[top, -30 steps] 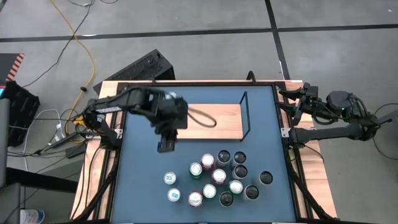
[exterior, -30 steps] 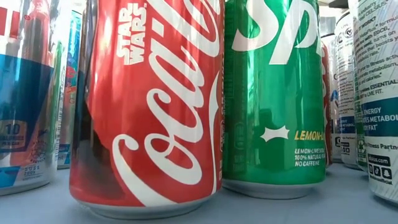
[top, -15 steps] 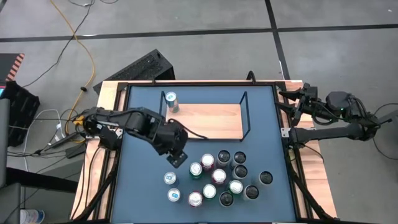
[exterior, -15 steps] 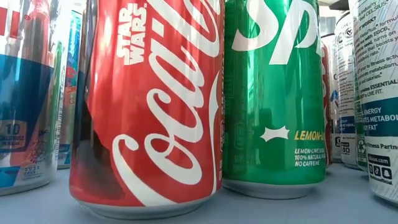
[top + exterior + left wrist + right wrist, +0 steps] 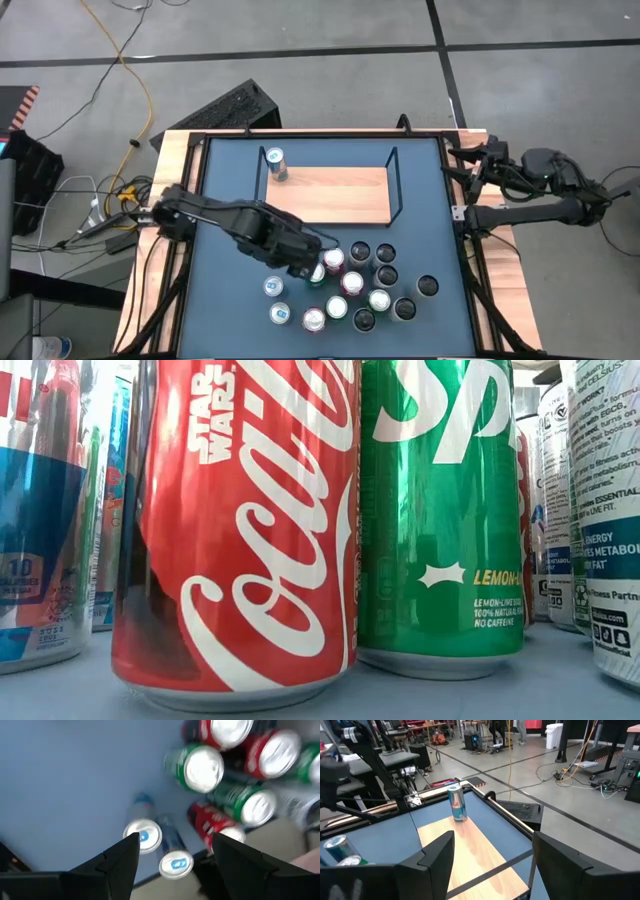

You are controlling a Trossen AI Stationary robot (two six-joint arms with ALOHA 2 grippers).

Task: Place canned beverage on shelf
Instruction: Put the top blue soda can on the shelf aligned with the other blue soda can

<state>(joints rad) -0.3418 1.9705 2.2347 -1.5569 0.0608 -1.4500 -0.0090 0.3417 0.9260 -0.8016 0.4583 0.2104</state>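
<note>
Across the middle of the high view spreads the large blue counter (image 5: 225, 160). At its upper centre lies the light-wood shelf with black wire rails (image 5: 345, 195), and one slim silver-and-blue can (image 5: 276, 164) stands upright on the shelf's upper left corner. Lower right of centre clusters a group of upright beverage cans (image 5: 352, 285). The left claw (image 5: 303, 266) hangs over the cluster's left edge, fingers spread, holding nothing. The right claw (image 5: 472, 168), fingers spread, waits at the counter's upper right edge.

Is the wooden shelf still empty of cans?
No, one can stands upright at a corner of the shelf, seen from above.
</note>
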